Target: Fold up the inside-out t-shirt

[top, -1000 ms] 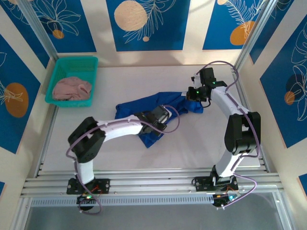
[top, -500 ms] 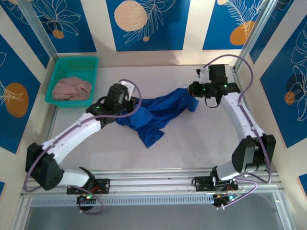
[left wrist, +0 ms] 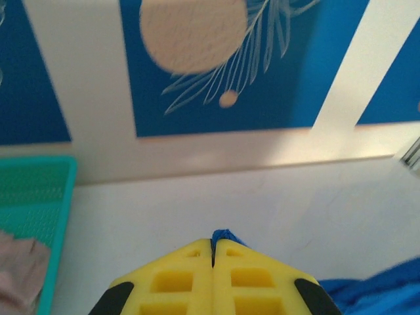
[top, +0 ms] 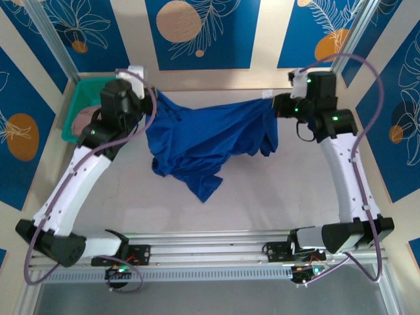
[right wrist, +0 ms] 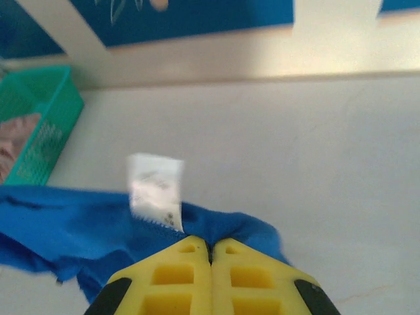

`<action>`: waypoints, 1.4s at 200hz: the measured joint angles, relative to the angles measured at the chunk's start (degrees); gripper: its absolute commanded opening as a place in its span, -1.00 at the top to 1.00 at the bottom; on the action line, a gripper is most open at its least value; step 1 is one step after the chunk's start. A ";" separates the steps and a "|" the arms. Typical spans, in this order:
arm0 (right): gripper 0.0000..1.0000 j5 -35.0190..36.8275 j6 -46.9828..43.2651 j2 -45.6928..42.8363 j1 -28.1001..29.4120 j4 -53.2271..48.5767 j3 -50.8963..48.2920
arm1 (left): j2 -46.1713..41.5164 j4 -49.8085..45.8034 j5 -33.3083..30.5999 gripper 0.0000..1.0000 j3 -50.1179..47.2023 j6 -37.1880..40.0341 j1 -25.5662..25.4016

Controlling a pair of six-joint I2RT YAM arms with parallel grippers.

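The inside-out t-shirt (top: 203,134), royal blue, hangs stretched between both grippers above the white table, its lower part drooping to a point that rests on the table. At the shirt's far-left corner my left gripper (top: 152,94) is shut on its edge; a nub of blue cloth (left wrist: 225,235) pokes out past the yellow fingertips (left wrist: 190,256). My right gripper (top: 275,105) is shut on the far-right edge, where bunched blue fabric (right wrist: 223,226) and a white care label (right wrist: 155,190) stick out beyond its yellow fingers (right wrist: 230,252).
A teal basket (top: 75,111) holding a dusty-pink garment (top: 82,121) stands at the far left, right beside my left arm. The patterned back wall (top: 203,39) lies close behind both grippers. Aluminium rails (top: 210,252) run along the near edge.
Both grippers have risen and spread apart toward the back corners, left going far left, right going right. The shirt went from a crumpled heap to a lifted, stretched sheet.
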 measured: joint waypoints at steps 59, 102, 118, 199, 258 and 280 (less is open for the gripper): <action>0.95 1.05 -0.20 0.02 1.29 -1.90 28.44 | 25.07 -7.15 5.46 1.00 35.58 0.55 1.57; 0.95 0.96 -1.09 0.70 12.66 -1.36 29.40 | 32.30 -12.07 6.86 1.00 46.60 0.35 6.73; 0.94 0.83 -0.98 1.09 18.86 0.74 23.08 | 30.82 -10.82 6.05 0.95 40.28 -0.42 9.73; -0.01 -9.03 9.35 26.08 46.36 15.23 -16.50 | 18.27 -6.84 -0.94 -0.63 -10.80 -4.66 23.54; -0.19 -8.20 13.14 4.50 24.98 14.71 -34.99 | -8.63 -2.01 10.71 -0.67 -37.29 -13.97 9.94; -0.20 -4.02 14.14 1.36 11.39 14.49 -37.03 | -6.10 -1.62 13.16 -0.67 -43.23 -16.41 0.31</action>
